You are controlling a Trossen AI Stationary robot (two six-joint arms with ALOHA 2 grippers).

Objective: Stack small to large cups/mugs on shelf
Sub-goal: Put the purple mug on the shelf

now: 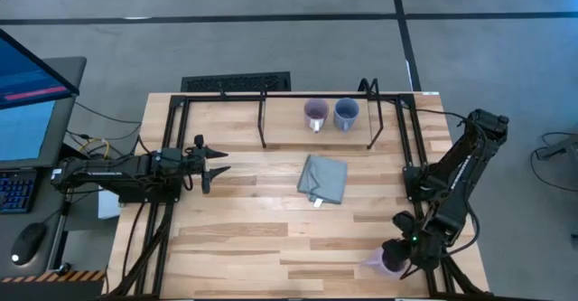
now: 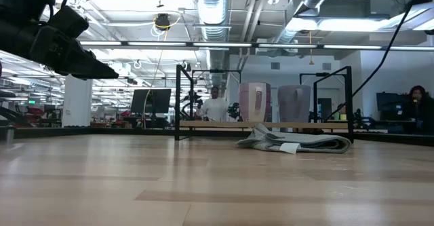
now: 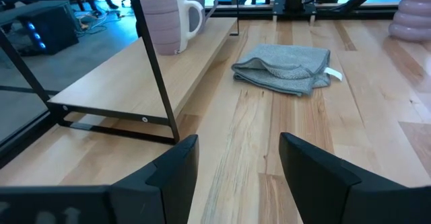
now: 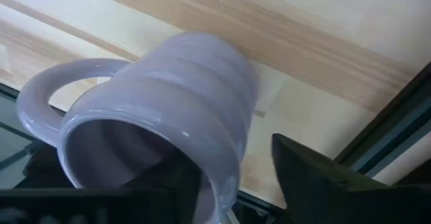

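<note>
A pale lavender mug (image 1: 315,114) and a blue-grey mug (image 1: 346,113) stand upright side by side inside the black rod shelf (image 1: 263,120) at the table's far edge; both also show in the low view (image 2: 254,102). My right gripper (image 1: 392,257) is at the table's near right corner, closing on the deeper purple ridged mug (image 4: 175,96). My left gripper (image 1: 219,166) is open and empty above the table's left side, pointing right; its fingers frame bare wood in the left wrist view (image 3: 239,146). My right gripper straddles the purple mug's rim wall (image 4: 227,146), on the side away from the handle (image 4: 40,96). One finger is inside the mouth and one finger (image 4: 316,177) is outside. The mug is upright, mouth up. I cannot tell whether its base touches the table.
A folded grey cloth (image 1: 322,178) lies on the table's middle, in front of the shelf. Black arm frames (image 1: 167,147) run along both table sides. A monitor and keyboard stand off the table's left. People show in the room behind.
</note>
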